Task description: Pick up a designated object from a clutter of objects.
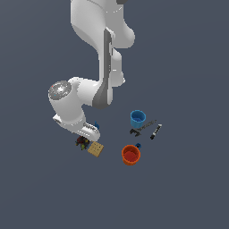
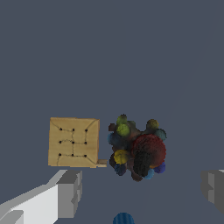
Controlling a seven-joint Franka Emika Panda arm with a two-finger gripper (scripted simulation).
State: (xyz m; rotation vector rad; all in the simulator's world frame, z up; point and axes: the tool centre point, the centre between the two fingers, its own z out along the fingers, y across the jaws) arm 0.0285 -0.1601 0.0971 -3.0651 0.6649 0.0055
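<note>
White end effector (image 2: 140, 192) hovering wide open, holding nothing; dark lumpy multicoloured spiky cluster (image 2: 138, 148) lying just beyond fingertips; tan waffle-patterned square (image 2: 73, 142) sitting beside cluster.

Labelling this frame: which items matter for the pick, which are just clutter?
In the job:
- dark spiky cluster
- pincer, open above it

Lying about:
- tan waffle square
- blue cup
- orange-red mug
- dark tool
- black marker

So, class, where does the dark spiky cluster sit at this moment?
In the exterior view the dark spiky cluster lies just under the gripper, right beside the tan waffle square, on that square's left. The cups stand off to the exterior view's right.
</note>
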